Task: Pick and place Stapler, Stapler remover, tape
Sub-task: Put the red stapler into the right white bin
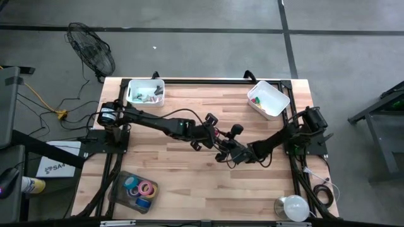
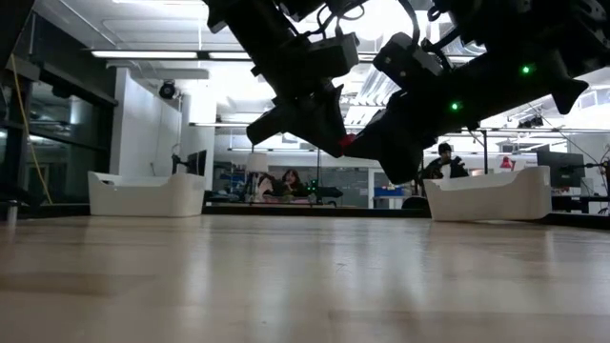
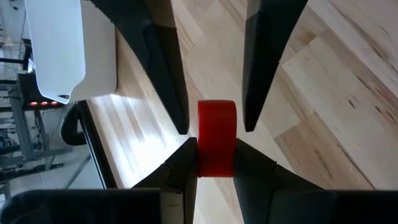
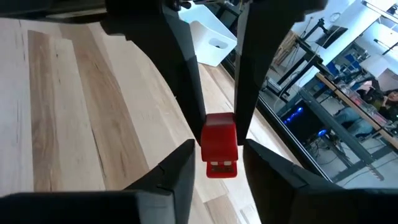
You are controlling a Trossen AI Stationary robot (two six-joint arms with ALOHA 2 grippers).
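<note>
Lettering can be read on the white sign here.
</note>
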